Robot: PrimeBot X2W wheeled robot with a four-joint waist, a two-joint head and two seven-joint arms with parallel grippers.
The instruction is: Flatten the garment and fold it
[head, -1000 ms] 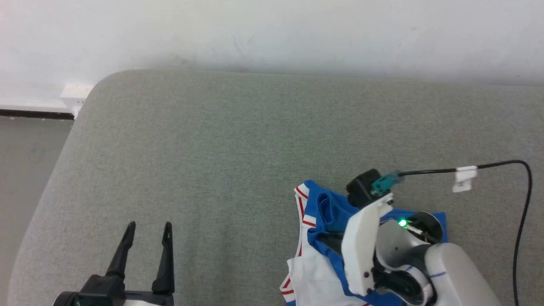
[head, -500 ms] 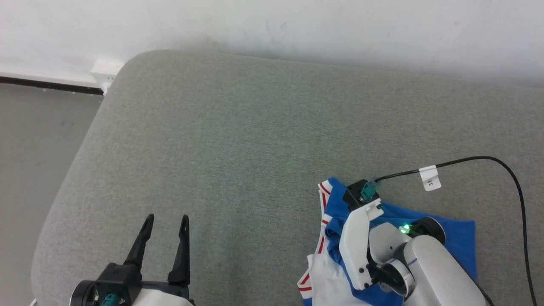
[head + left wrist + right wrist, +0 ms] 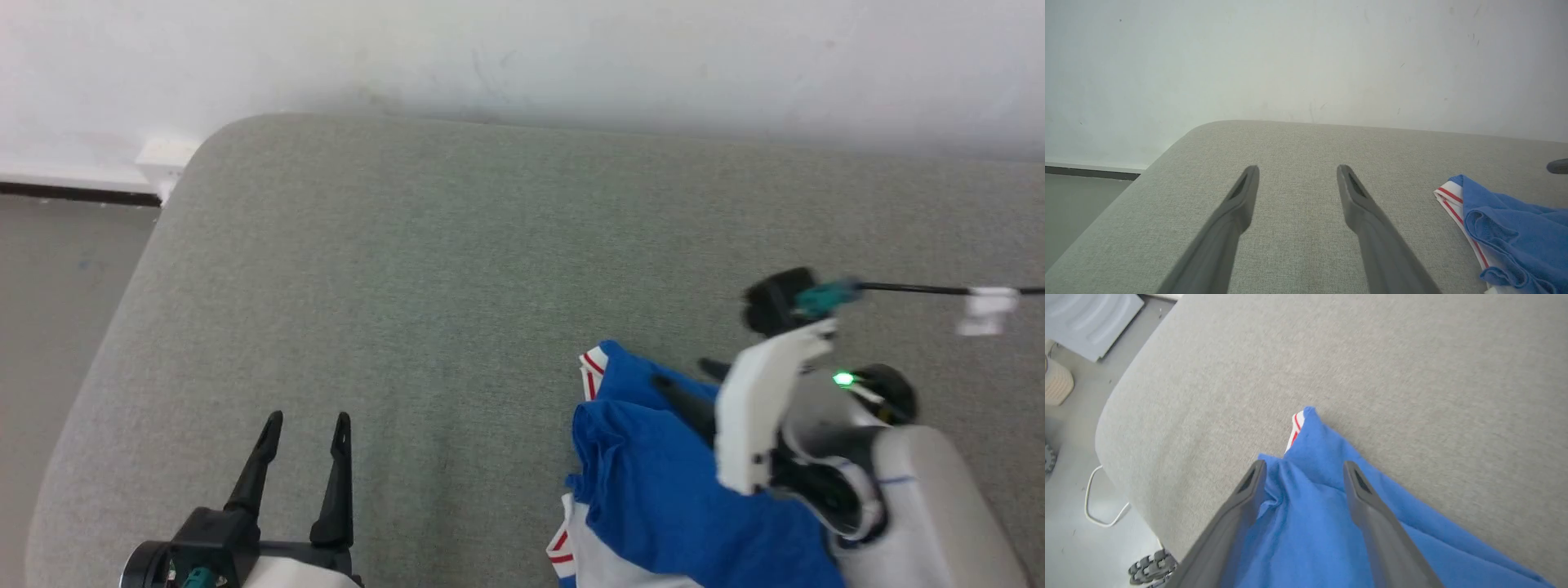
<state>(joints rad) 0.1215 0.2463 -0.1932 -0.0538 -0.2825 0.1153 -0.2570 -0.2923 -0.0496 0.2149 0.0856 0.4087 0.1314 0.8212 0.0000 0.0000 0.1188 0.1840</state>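
The garment [image 3: 653,490] lies bunched on the grey cushion near its front right, royal blue on top with red-striped white trim at its far and near left edges. My right gripper [image 3: 680,371] hovers over its far end, open, fingers pointing left. In the right wrist view the right gripper [image 3: 1305,463] has its fingers spread above the blue cloth [image 3: 1310,522], gripping nothing. My left gripper [image 3: 309,418] stands open at the lower left, apart from the garment. Seen from the left wrist, the left gripper [image 3: 1298,168] is over bare cushion and the garment [image 3: 1506,220] lies to its right.
The grey cushion [image 3: 424,269] runs back to a white wall [image 3: 522,57]. Its rounded left edge drops to the floor [image 3: 57,278]. A black cable [image 3: 922,287] with a white tag trails from my right wrist. A caster wheel [image 3: 1149,565] and a white cord [image 3: 1098,502] lie on the floor.
My right gripper has opened and let go of the blue cloth, shifting right. The blue layer now covers more of the white part. The head camera has shifted; the left gripper stays open.
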